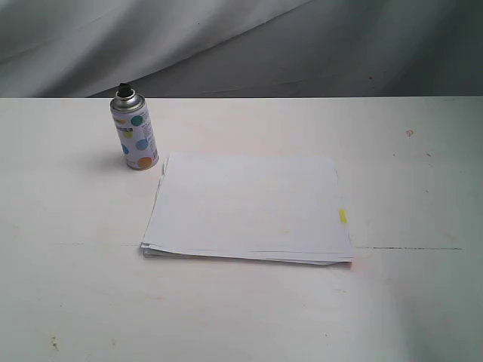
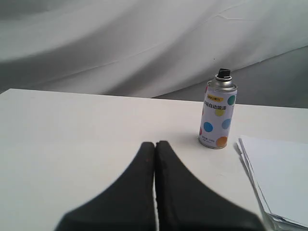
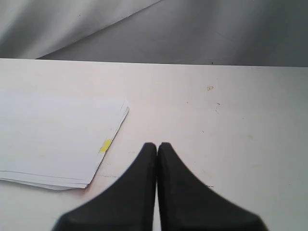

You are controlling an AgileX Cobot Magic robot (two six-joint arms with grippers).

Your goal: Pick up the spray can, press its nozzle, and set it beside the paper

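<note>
The spray can [image 1: 135,133] stands upright on the white table, just off the far left corner of the paper [image 1: 249,207]. Its black nozzle [image 1: 124,90] tops the silver dome. In the left wrist view the spray can [image 2: 218,111] and its nozzle [image 2: 223,73] stand well beyond my left gripper [image 2: 155,144], which is shut and empty, with the paper [image 2: 276,178] beside it. My right gripper [image 3: 157,146] is shut and empty too, over bare table beside the paper [image 3: 55,137] and its yellow tab [image 3: 105,146]. Neither gripper shows in the exterior view.
The white table [image 1: 415,173] ends at a far edge against a grey draped cloth [image 1: 226,38]. A thin dark crack [image 1: 415,248] runs on the table right of the paper. Small marks [image 1: 410,133] dot the far right.
</note>
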